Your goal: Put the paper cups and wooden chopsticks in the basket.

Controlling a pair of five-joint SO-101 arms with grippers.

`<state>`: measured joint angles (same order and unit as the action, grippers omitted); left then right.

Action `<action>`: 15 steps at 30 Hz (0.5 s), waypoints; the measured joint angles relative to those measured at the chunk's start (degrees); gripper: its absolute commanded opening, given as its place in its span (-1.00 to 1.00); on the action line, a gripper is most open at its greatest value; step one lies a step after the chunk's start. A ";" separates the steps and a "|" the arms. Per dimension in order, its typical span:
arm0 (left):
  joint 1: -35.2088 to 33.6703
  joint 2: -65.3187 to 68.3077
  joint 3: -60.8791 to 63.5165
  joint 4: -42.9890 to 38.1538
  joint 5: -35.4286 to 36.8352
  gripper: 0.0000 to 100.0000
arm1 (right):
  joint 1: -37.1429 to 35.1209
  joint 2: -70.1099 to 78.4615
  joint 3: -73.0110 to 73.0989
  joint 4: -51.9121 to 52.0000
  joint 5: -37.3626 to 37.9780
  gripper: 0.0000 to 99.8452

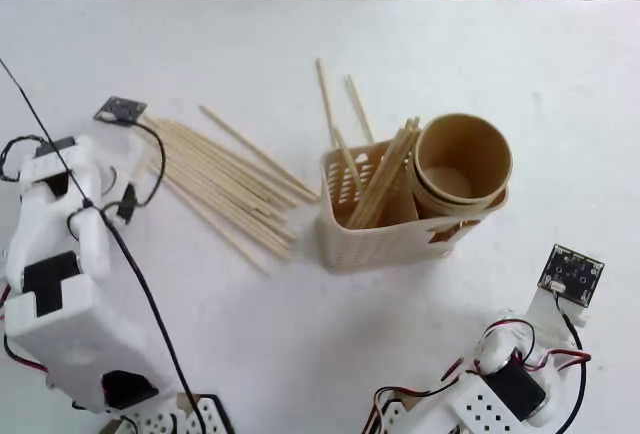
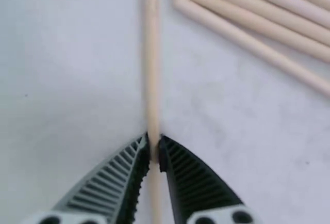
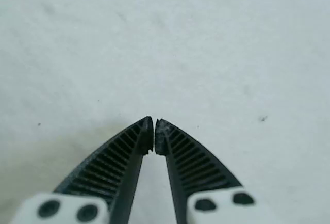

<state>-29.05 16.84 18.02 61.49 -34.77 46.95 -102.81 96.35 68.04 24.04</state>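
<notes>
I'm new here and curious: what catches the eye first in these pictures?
A cream basket mid-table already holds stacked paper cups and some chopsticks. Beside it a loose pile of chopsticks fans across the white table. The left gripper is shut on one chopstick.

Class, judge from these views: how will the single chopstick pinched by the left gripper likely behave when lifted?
It looks straight and wooden, so the chopstick will probably be stiff, not droopy. Its round, smooth shaft may roll if released. The left gripper pinches it at one narrow spot, so it might pivot.
</notes>
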 measured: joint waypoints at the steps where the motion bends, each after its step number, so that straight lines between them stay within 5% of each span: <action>1: -0.18 -0.62 -0.35 1.14 0.26 -0.95 | 0.00 0.00 0.00 0.00 0.00 -0.96; 10: 0.53 -23.91 -2.73 10.46 6.51 -0.95 | 0.00 0.00 0.00 0.00 0.00 -0.96; 15: 9.05 -41.93 -2.73 13.45 11.96 -0.95 | 0.00 0.00 0.00 0.00 0.00 -0.96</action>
<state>-20.00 -25.10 15.30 74.95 -22.81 46.95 -102.81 96.35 68.04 24.04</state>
